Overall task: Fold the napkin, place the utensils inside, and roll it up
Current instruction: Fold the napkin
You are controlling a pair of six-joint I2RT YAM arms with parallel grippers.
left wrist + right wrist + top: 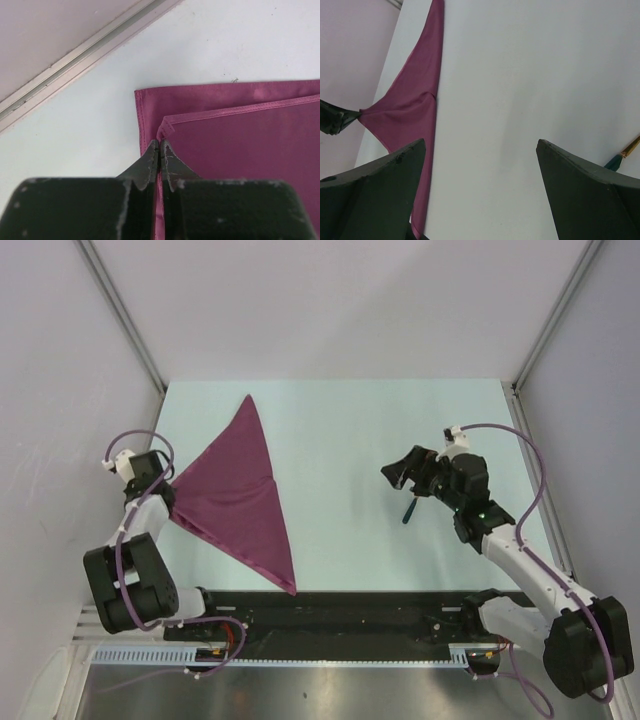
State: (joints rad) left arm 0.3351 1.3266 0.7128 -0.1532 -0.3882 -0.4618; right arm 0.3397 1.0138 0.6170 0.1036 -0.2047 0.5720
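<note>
The magenta napkin (pixel 235 495) lies folded into a triangle on the left half of the table, one tip pointing far, one near. My left gripper (pixel 172 490) is shut on its left corner; in the left wrist view the fingertips (pixel 159 145) pinch the top layer's hemmed corner of the napkin (pixel 240 140). My right gripper (pixel 400 472) is open and empty above the table's right half, well apart from the cloth. The spoon's dark handle (pixel 408 510) pokes out beneath it. In the right wrist view, between wide jaws (pixel 481 142), I see bare table, with the napkin (pixel 405 110) at the left jaw and the spoon's handle (pixel 622 155) beyond the right jaw's tip.
The pale table (pixel 350 430) is bounded by white walls with metal corner posts (pixel 125 315). A wall rail (pixel 75 60) runs close behind the napkin's corner. The black base rail (pixel 350 615) lies along the near edge.
</note>
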